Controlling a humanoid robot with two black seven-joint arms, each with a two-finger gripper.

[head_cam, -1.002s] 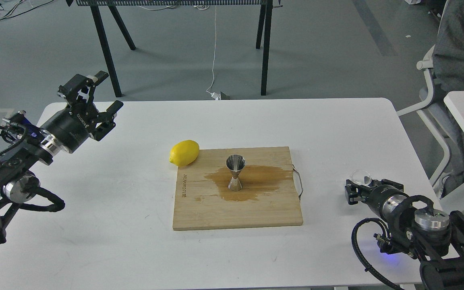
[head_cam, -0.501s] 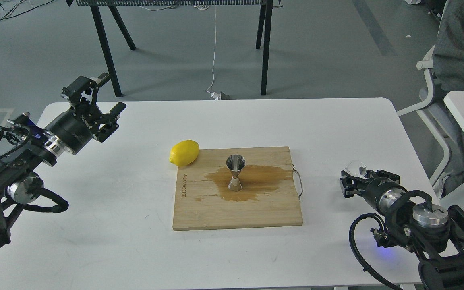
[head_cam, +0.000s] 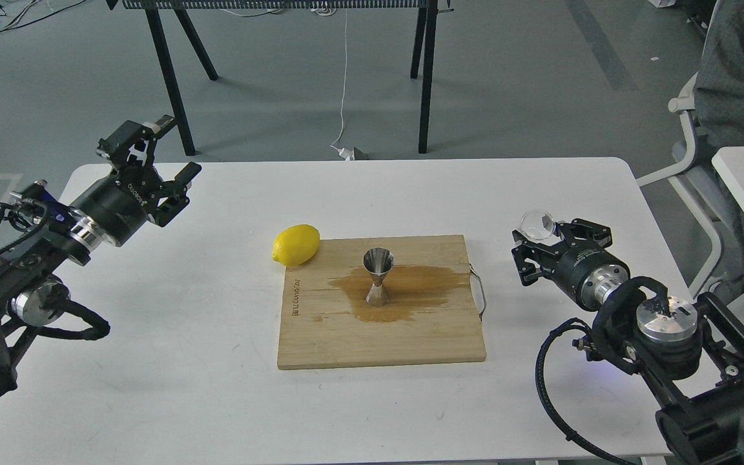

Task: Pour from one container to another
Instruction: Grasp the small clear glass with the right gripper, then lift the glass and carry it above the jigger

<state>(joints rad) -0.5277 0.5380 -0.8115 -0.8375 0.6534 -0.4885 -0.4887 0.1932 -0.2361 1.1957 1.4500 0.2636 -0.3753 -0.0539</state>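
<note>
The steel jigger (head_cam: 378,276) stands upright in the middle of a wooden cutting board (head_cam: 380,336), inside a brown wet stain (head_cam: 420,290). My right gripper (head_cam: 545,240) is lifted above the table to the right of the board, shut on the small clear cup (head_cam: 537,225), which sits at its tip and looks tilted. My left gripper (head_cam: 162,155) is raised over the table's far left corner, fingers spread open and holding nothing.
A yellow lemon (head_cam: 295,245) lies on the board's far left corner. A metal handle (head_cam: 479,294) sticks out of the board's right edge. A chair and a second table stand at the right; black table legs lie beyond.
My right gripper has risen and moved left and farther away, toward the board, carrying the clear cup with it. The left arm has barely shifted.
</note>
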